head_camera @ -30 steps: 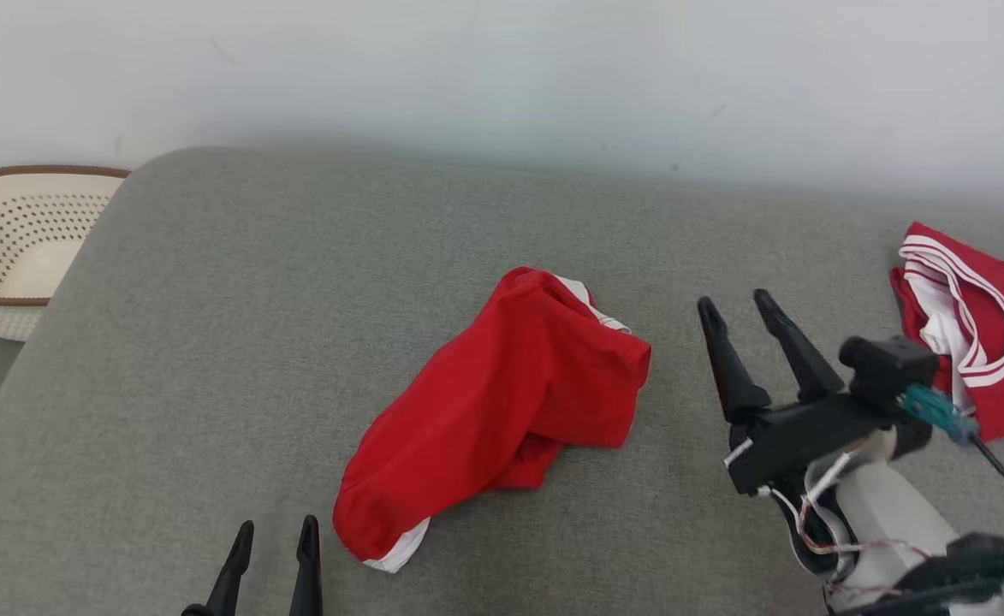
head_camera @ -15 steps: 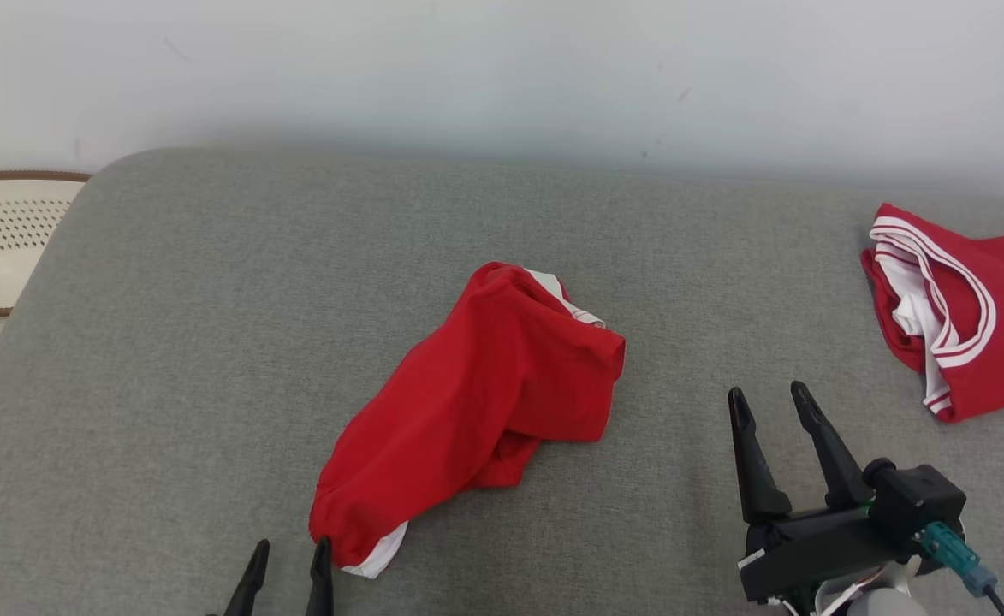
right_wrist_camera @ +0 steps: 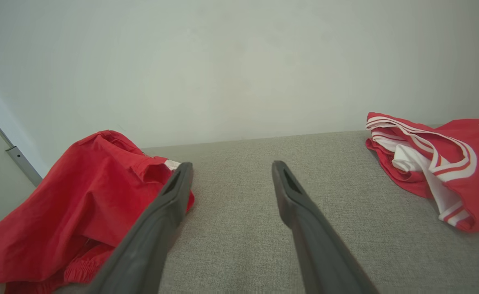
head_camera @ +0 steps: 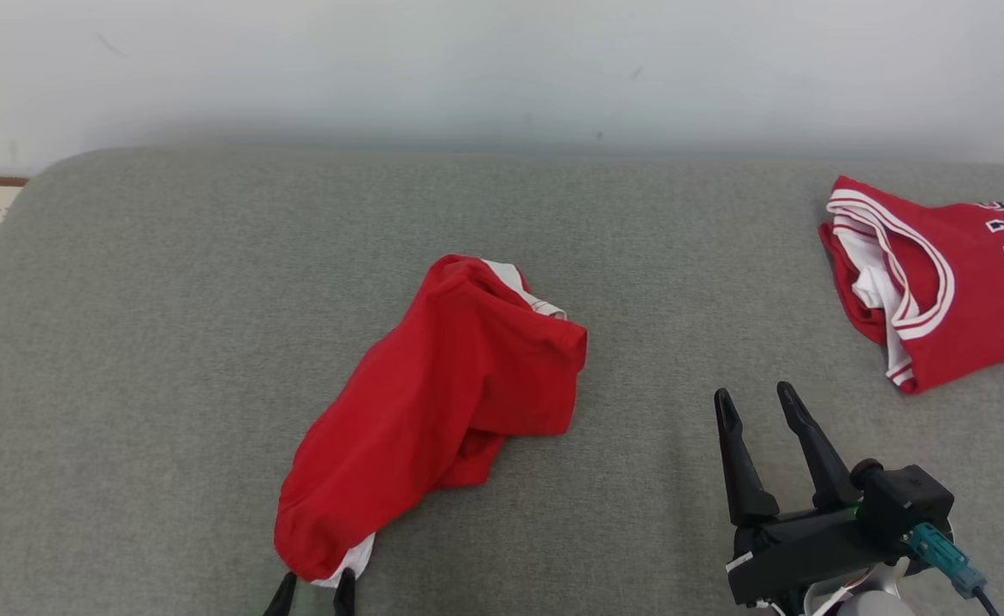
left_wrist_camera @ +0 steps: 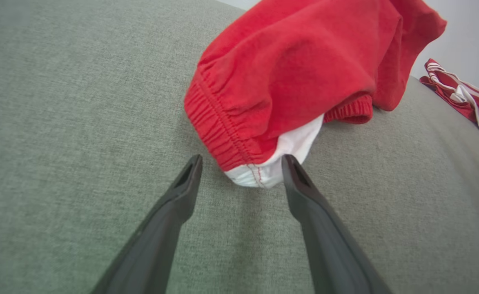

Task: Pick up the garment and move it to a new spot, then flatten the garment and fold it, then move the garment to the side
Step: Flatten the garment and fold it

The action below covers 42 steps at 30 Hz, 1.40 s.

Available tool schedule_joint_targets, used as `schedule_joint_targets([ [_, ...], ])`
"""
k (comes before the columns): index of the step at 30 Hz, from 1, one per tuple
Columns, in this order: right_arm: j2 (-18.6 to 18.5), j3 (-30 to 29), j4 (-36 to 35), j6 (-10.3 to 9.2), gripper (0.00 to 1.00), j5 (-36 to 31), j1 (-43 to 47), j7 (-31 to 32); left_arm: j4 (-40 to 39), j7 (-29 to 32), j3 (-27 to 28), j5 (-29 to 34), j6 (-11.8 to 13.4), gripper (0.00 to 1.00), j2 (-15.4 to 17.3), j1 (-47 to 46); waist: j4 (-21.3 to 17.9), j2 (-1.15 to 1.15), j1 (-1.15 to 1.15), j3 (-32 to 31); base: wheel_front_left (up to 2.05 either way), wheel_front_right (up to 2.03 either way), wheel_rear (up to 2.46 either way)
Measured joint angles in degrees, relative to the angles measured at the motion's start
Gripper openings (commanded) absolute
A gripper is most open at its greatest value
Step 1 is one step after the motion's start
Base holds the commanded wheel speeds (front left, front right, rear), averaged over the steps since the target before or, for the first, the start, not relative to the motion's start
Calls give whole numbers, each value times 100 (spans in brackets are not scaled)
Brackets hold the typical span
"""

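The grey padded bench (head_camera: 168, 342) carries the crumpled red garment (head_camera: 433, 402) at its middle and a red jersey (head_camera: 955, 291) far right. The right pincer (head_camera: 754, 395) hovers spread and empty, right of the garment. The left pincer (head_camera: 317, 579) gapes at the garment's near white hem, gripping nothing.

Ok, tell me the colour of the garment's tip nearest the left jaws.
White tip with red stitching, beside the red elastic waistband; clearest in left wrist view.

Partial dark, white-edged letters "ULL" on the red jersey (head_camera: 964, 291), the rest beyond the frame edge.
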Motion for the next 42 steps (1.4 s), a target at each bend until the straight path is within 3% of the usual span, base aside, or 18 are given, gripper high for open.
schedule_joint_targets([
  [5,-3,16,12,0,100,0,-4,1,116,-1,2,14,-77,100,1,-144,-118,0,0,32,0,0,0],
  [6,-7,15,15,0,100,0,-6,1,170,0,-5,18,-125,68,0,-180,-148,0,0,37,0,0,0],
  [7,-8,23,22,0,100,0,-6,1,169,0,11,24,-166,4,-3,-199,-176,0,0,40,0,0,0],
  [8,-9,24,27,0,100,0,-6,0,143,0,52,35,-174,0,-4,-222,-202,0,0,44,0,0,0],
  [15,-11,5,110,0,100,7,20,-7,-431,0,534,331,-337,0,3,-361,-251,0,0,-27,0,0,0],
  [19,9,-10,218,0,100,26,105,-26,-1065,-1,829,619,-423,0,250,-366,-216,0,0,-152,0,0,0],
  [28,73,55,401,0,100,115,210,3,-1890,18,773,915,-492,0,579,-203,-161,0,-1,-351,0,0,0],
  [42,35,104,555,0,100,197,196,112,-517,8,492,666,-523,0,319,263,-124,0,0,-273,0,0,0],
])
